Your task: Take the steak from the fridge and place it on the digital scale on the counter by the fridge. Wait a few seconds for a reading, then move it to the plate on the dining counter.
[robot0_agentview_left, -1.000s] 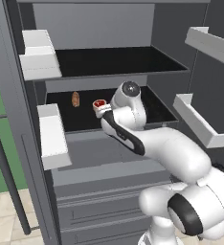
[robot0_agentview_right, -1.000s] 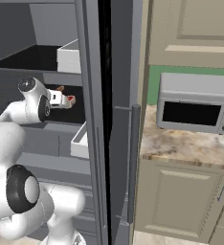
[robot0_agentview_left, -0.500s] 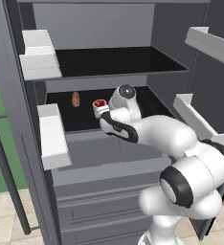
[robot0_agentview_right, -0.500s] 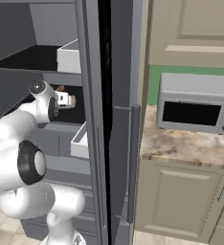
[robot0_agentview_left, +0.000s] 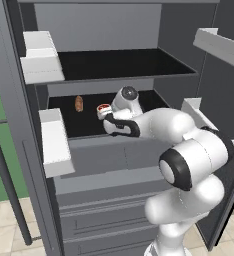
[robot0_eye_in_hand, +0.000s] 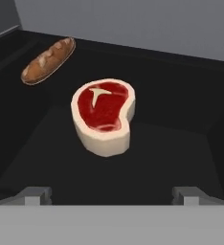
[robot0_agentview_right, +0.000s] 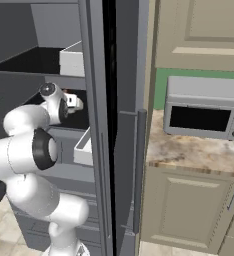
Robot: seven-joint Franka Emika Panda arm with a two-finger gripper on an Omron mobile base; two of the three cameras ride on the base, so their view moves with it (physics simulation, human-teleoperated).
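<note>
On fridge [robot0_agentview_left: 114, 30] shelf, apparently ungripped steak [robot0_eye_in_hand: 103, 115]

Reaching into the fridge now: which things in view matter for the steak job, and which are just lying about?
Job:
steak on the dark shelf
fridge, door open
counter beside it
pincer, open, short of the steak

Lying about:
bread loaf behind the steak
toaster oven on the counter

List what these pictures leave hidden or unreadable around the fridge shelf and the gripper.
- Steak: in the left base view, partly behind the arm's wrist; its far side is hidden.
- Gripper: in the hand view, all but the fingertips cut off by the bottom edge.
- Bread loaf: too small in the left base view for detail.
- Fridge: its door hides the shelf's right part in the right base view.
</note>
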